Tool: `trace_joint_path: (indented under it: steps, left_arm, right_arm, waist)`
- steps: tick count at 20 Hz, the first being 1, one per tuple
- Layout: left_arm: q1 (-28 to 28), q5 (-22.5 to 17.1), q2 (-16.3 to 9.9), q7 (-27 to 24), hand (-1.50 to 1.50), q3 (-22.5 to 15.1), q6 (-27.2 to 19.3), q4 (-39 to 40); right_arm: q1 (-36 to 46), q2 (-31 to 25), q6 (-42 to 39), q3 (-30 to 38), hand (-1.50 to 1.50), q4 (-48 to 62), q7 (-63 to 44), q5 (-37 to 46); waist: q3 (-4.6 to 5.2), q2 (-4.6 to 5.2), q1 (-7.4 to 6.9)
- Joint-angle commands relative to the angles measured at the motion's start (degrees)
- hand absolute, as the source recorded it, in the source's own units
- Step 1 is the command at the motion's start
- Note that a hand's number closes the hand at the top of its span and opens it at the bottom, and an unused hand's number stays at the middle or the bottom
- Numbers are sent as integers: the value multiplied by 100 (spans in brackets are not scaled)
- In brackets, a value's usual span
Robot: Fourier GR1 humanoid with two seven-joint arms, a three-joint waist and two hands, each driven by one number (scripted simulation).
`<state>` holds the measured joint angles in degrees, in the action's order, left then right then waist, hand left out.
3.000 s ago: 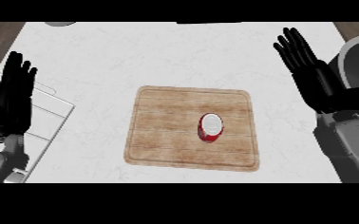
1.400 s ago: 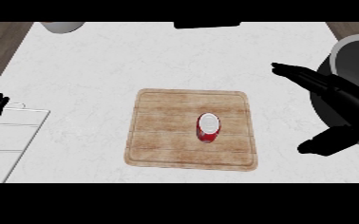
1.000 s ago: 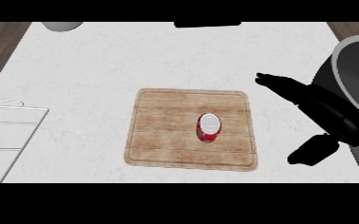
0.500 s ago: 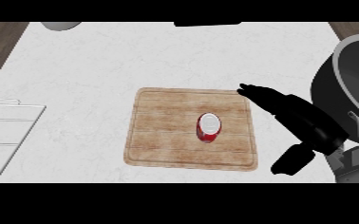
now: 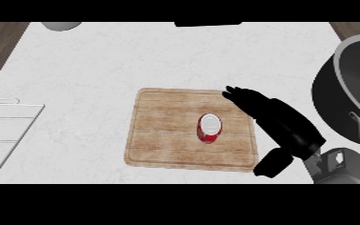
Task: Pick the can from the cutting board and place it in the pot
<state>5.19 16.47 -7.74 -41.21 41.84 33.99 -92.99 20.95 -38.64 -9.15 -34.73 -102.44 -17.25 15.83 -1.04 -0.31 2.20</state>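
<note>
The can [image 5: 209, 128] stood upright on the cutting board [image 5: 162, 128], right of the board's middle, untouched. The right robot hand [image 5: 277, 119] hung just beside it over the board's right edge, fingers straight and open with the thumb low, probably lined up to close round the can's side. The pot [image 5: 336, 95] waited at the table's right edge. A white rack [image 5: 17, 124] lay at the left edge, well apart; nothing stood between the can and the pot.

Bystanders on a white counter [image 5: 141, 57]

A grey bowl [image 5: 62, 25] sits at the far left edge; a dark object [image 5: 208, 24] lies at the far edge, centre. A white rack [image 5: 15, 124] juts in from the left.
</note>
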Motion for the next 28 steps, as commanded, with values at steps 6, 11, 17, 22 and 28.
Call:
trace_joint_path:
  steps: [6, 11, 17, 22, 28]
  left_arm:
    - [409, -189, 736, 1656, 0, -299, -216, 959]
    - [527, -290, 731, 1837, 0, -279, -314, 1055]
    - [536, -467, 727, 1977, 0, -445, -374, 1001]
    - [462, -519, 720, 1994, 0, -731, -669, 1078]
    - [424, -786, 684, 2273, 0, -1105, -951, 926]
  right_arm:
    - [83, 455, 156, -377, -150, 340, -550, 499]
    - [300, 732, 226, -434, -150, 547, -536, 632]
    - [297, 1274, 379, -829, -150, 898, -657, 903]
    - [533, 1373, 341, -1087, 150, 1102, -149, 1138]
    - [687, 1773, 593, -1312, 150, 1267, -147, 1518]
  waist:
    - [101, 143, 97]
    - [98, 162, 52]
    - [90, 141, -28]
    - [85, 164, -69]
    - [86, 120, -21]
